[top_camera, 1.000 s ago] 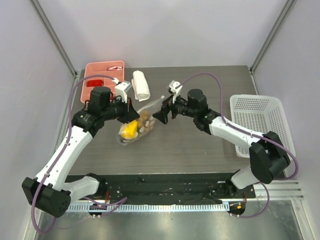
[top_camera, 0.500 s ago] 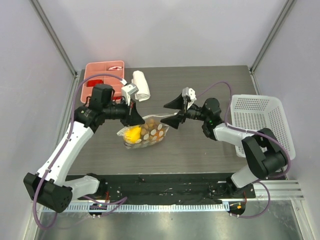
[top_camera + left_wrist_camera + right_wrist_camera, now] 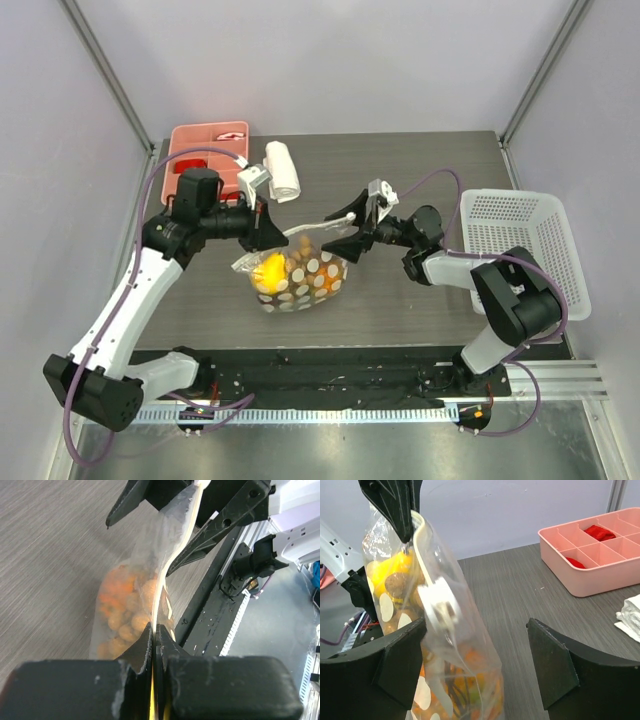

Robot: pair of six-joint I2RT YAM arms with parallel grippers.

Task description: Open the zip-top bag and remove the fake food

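The zip-top bag is clear with white dots and hangs above the table. My left gripper is shut on its white zip strip, which shows in the left wrist view. The fake food sits inside: a yellow fruit, brown balls and orange pieces. My right gripper is open around the bag's other end. In the right wrist view the white slider lies between the wide-open jaws, close to the left finger.
A pink compartment tray with red pieces stands at the back left, also seen in the right wrist view. A rolled white towel lies beside it. A white mesh basket stands at the right.
My right gripper began to close at the zip strip. The bag swung down and right and now hangs fuller. My left gripper kept its hold.
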